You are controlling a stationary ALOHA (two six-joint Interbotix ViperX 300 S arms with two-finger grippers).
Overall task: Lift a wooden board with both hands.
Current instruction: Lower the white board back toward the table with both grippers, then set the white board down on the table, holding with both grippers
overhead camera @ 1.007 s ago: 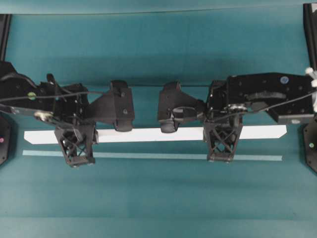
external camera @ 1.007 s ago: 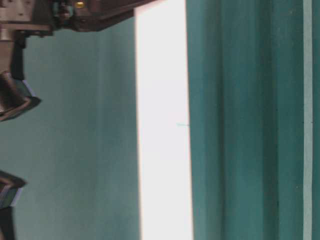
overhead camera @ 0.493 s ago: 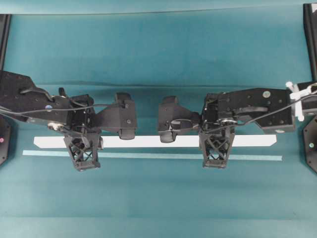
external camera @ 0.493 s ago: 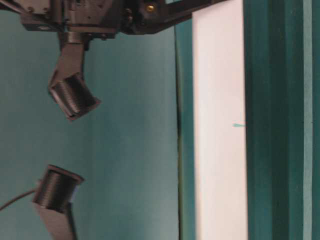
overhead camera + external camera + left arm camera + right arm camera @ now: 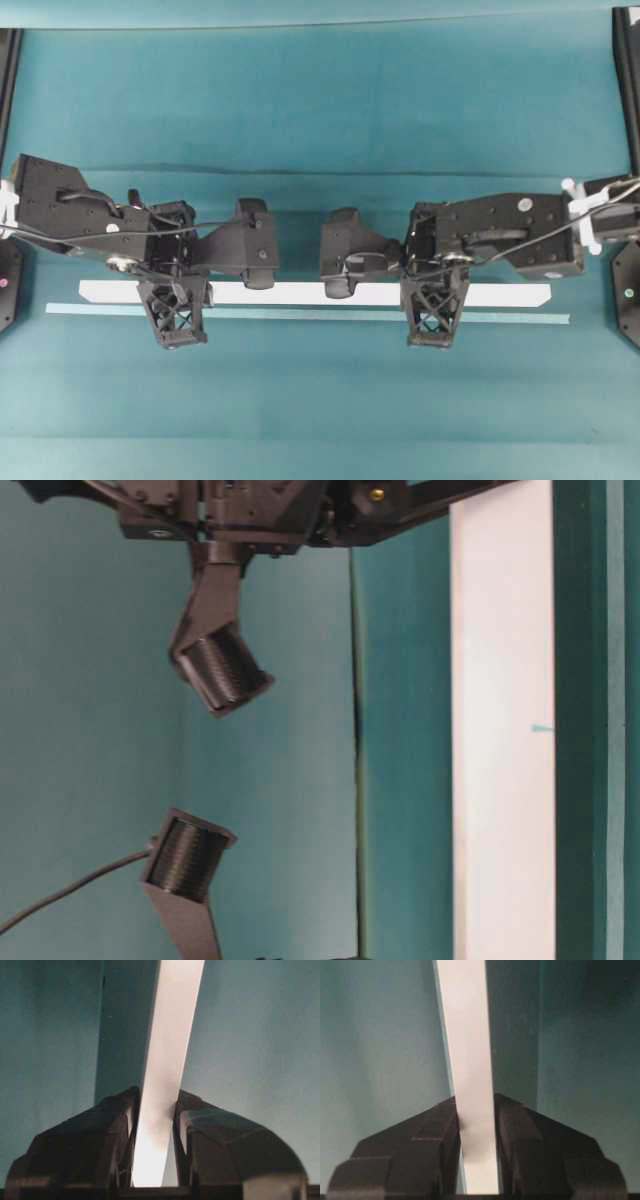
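The left gripper (image 5: 173, 325) is clamped on the wooden board (image 5: 300, 293) near its left end; in the left wrist view its fingers (image 5: 117, 1125) press against both faces of the white plank. The board runs level across the middle of the overhead view, just above and parallel to the thin pale teal strip (image 5: 300, 315) lying on the green surface (image 5: 320, 120). The right gripper (image 5: 433, 318) is closed on the board toward its right end, and the right wrist view shows fingers (image 5: 512, 1120) touching both sides.

Progress: both grasps are made. The board has been lifted and is being lowered; the table-level view shows a dark band beside the board that may be shadow, which suggests it is slightly raised. The remaining step, as judged, is to finish setting the board down with both arms.

No containers are in view.
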